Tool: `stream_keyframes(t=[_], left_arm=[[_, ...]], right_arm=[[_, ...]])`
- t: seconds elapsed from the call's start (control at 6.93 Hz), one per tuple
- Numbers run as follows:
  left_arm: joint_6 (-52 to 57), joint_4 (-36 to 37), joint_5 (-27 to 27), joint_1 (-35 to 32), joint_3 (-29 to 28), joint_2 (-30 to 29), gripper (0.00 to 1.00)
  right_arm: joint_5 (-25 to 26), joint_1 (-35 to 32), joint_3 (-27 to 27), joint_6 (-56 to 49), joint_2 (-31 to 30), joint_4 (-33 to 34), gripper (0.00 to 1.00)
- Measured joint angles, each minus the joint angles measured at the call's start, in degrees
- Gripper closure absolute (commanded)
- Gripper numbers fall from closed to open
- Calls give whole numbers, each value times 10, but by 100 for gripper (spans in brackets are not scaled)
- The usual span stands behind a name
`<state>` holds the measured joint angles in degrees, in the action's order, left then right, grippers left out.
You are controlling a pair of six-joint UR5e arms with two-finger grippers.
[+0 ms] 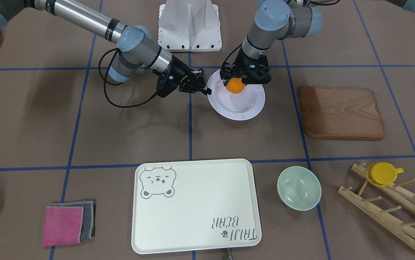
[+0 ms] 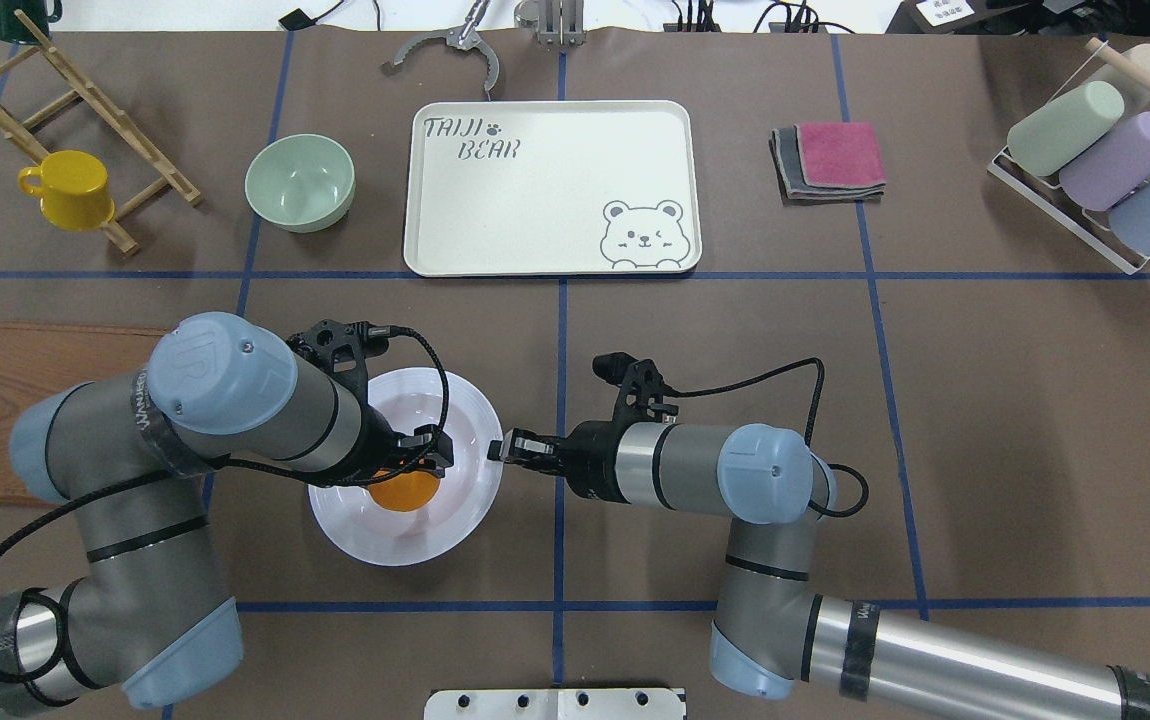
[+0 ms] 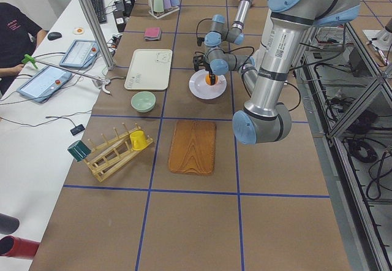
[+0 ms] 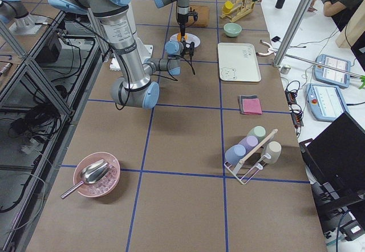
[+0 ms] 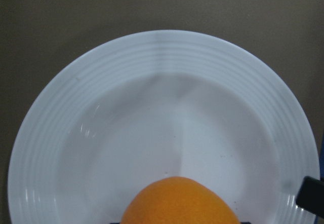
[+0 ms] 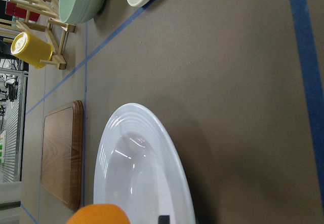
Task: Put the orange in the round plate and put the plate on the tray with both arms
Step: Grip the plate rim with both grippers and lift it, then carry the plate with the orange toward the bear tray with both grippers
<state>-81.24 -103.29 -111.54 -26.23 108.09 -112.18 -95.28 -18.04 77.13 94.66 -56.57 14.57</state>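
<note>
The round plate is glossy white and sits on the brown table mat in front of the robot base. My left gripper hangs over the plate's near part, opening around the orange. The left wrist view shows the orange low over the plate's bowl; I cannot tell whether it touches. My right gripper reaches in sideways and pinches the plate's rim, one fingertip lying on top of it. The cream tray lies bare across the table.
A brown wooden board lies beyond the left arm. A pale-green bowl stands beside the tray, and a yellow cup hangs on a wooden rack. Folded cloths lie on the tray's other side. A wire rack of cups stands far right.
</note>
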Motion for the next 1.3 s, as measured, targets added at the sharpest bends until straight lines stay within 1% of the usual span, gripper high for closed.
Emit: stream_keyframes(t=[0.14,0.43,0.72,0.87,1.01,1.15,1.3], left_arm=[[2,0,0,-5,2,0,2],[18,0,1,-21,12,0,1],[24,5,0,-37,37,4,1],[29,29,-6,-50,62,6,1],[52,83,-16,-68,101,7,1],[99,148,-24,-89,143,8,1],[149,192,-28,-111,169,14,1]], right_arm=[[-1,0,1,1,-3,-6,100],[-2,-1,4,1,-8,-14,100],[-2,-1,17,14,-7,-18,100],[-1,-4,25,35,-6,-33,100],[0,-8,29,56,-5,-60,100],[3,-13,30,76,-5,-85,100],[7,-21,32,99,-5,-111,100]])
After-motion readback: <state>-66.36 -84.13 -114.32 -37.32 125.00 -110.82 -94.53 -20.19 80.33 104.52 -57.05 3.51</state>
